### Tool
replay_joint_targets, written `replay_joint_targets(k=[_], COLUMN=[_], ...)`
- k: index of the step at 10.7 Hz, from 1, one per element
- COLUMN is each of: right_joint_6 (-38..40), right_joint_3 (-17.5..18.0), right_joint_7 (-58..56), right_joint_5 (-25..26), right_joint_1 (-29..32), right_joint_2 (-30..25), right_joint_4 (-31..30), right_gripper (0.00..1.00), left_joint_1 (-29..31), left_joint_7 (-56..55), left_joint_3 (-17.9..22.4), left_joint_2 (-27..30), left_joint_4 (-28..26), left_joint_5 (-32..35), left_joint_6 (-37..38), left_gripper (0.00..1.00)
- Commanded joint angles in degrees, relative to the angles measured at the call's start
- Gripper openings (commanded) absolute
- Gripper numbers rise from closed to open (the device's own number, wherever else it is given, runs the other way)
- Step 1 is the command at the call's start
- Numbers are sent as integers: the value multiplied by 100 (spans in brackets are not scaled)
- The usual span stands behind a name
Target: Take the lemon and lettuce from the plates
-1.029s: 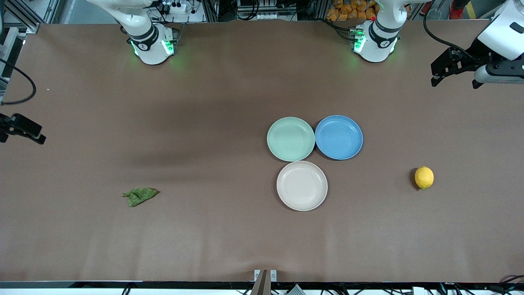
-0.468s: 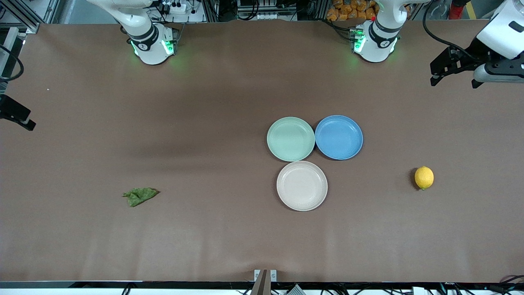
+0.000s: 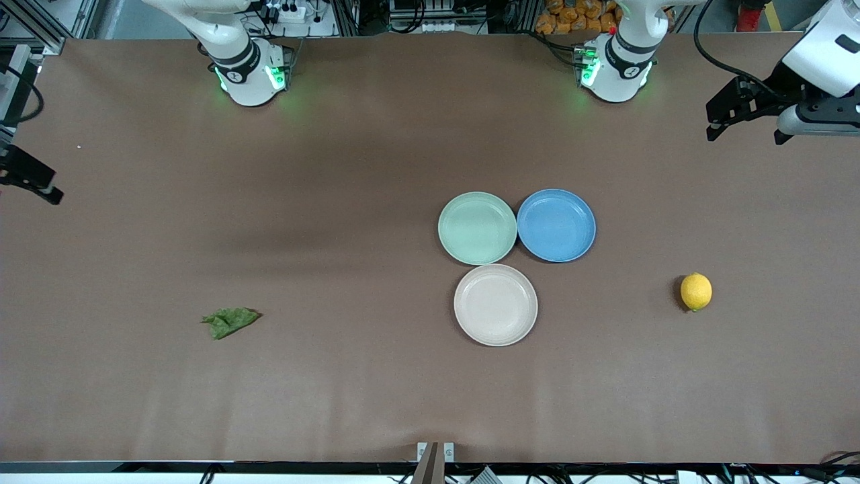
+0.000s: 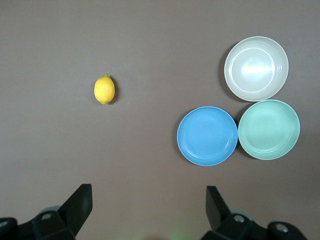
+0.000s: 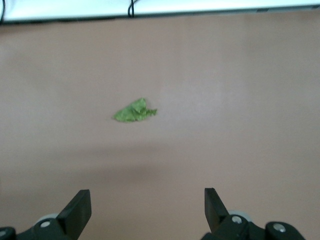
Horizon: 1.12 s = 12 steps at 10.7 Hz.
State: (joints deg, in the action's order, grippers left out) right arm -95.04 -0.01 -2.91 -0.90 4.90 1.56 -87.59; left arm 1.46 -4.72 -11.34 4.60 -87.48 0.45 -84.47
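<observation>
The lemon (image 3: 696, 291) lies on the bare table toward the left arm's end, apart from the plates; it also shows in the left wrist view (image 4: 104, 89). The lettuce (image 3: 230, 321) lies on the table toward the right arm's end and shows in the right wrist view (image 5: 134, 111). The mint plate (image 3: 477, 228) and the beige-pink plate (image 3: 496, 304) are empty. My left gripper (image 3: 744, 134) is open and empty, high over the table's edge at the left arm's end. My right gripper (image 3: 32, 183) is open and empty, over the table's edge at the right arm's end.
An empty blue plate (image 3: 556, 224) touches the mint plate, toward the left arm's end. The three plates form a cluster near the table's middle; they also show in the left wrist view, beige (image 4: 256, 68), blue (image 4: 207, 135), mint (image 4: 269, 129).
My right gripper has drifted along the table's edge toward the robots' bases. My left gripper has barely moved. The lemon, lettuce and plates have not moved.
</observation>
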Motion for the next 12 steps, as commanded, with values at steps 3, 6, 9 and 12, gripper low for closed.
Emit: replay_joint_targets(k=[3,6,9,12], right_joint_6=[-50,-15,-15,20], right_joint_3=[247,353,257,-242], right_joint_7=[-139,-139,-192,-341], right_joint_5=[-103,-103,-94,-103], right_joint_1=[81,81,81,-373], right_joint_2=[-191,-305,-349,-384], right_joint_4=[-540,-716,-725,-733], right_gripper=[100,100,100,100], left_joint_1=[3,3,3,3], left_joint_7=[-73,-73,-73,-73], left_joint_3=[-26,-26,-26,-26], left_joint_2=[-12,-12,-12,-12], left_joint_4=[91,82,73,73], left_joint_5=[104,104,104,104], left_joint_6=[115,115,115,115], left_gripper=[100,100,100,100])
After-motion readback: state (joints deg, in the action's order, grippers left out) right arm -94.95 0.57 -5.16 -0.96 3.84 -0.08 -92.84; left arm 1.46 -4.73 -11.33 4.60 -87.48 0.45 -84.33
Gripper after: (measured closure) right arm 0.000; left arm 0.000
